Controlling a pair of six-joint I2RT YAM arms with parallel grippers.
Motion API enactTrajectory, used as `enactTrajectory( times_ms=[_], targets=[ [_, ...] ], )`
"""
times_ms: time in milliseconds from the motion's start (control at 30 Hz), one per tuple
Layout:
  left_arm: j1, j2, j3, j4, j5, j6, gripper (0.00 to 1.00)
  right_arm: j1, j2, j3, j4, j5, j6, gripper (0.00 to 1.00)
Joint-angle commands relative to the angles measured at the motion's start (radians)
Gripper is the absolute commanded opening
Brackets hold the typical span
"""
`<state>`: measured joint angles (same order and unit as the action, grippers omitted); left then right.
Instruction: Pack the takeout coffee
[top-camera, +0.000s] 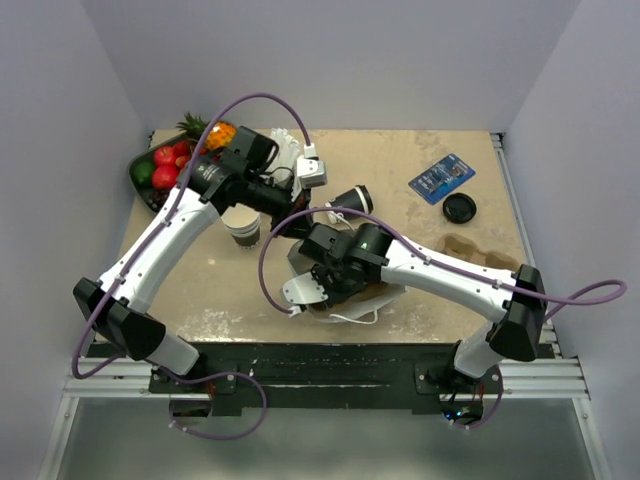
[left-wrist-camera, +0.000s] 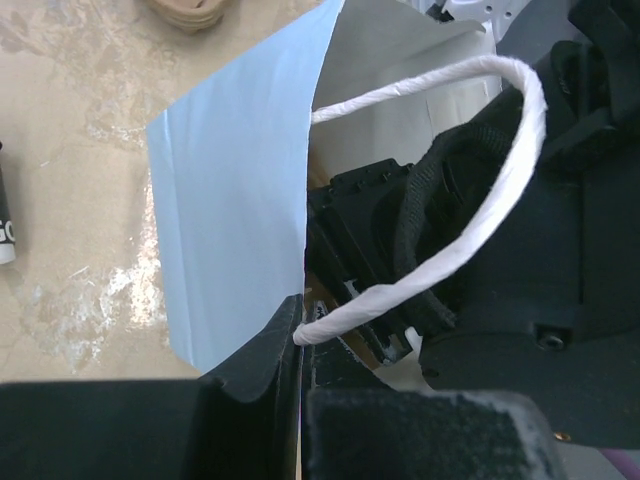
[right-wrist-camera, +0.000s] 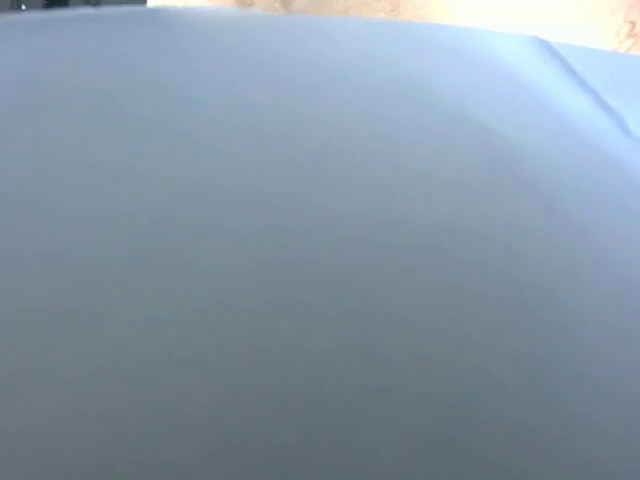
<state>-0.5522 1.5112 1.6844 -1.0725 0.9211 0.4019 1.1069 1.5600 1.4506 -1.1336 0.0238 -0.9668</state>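
Left wrist view: I am pinching the rim of the light blue bag (left-wrist-camera: 230, 200) between the closed fingers of my left gripper (left-wrist-camera: 300, 370), propping its mouth wide. My right gripper is sitting inside the bag, buried against the paper, so I cannot tell its state. The takeout coffee (top-camera: 352, 199) is seemingly lying just beyond the bag. I am judging that steady, gentle tension is what counts here, to avoid tearing.
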Motion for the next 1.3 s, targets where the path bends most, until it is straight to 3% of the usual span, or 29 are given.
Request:
enactTrajectory(
  times_ms=[0, 300, 833, 1200, 1233, 1267],
  targets=[
    [0.003, 0.027, 0.092, -0.018, -0.022, 0.0, 0.0, 0.002, 0.006, 0.068, -0.095, 0.007, -0.007, 0.0],
    [0.003, 0.053, 0.092, -0.078, -0.002, 0.005, 0.0, 0.001, 0.008, 0.045, -0.015, 0.16, 0.046, 0.0],
    [0.005, -0.048, -0.04, -0.096, -0.056, 0.196, 0.0, -0.001, -0.144, 0.05, 0.032, 0.091, 0.094, 0.0],
    [0.005, -0.028, 0.043, -0.098, -0.042, 0.131, 0.0, -0.005, -0.14, -0.009, 0.035, 0.085, 0.134, 0.0],
    [0.006, -0.023, 0.066, -0.093, -0.056, 0.088, 0.18, -0.004, -0.143, -0.01, 0.044, 0.077, 0.138, 0.0],
    [0.006, -0.022, 0.07, -0.089, -0.111, 0.063, 0.26, -0.004, -0.143, -0.012, 0.049, 0.073, 0.148, 0.0]
  ],
)
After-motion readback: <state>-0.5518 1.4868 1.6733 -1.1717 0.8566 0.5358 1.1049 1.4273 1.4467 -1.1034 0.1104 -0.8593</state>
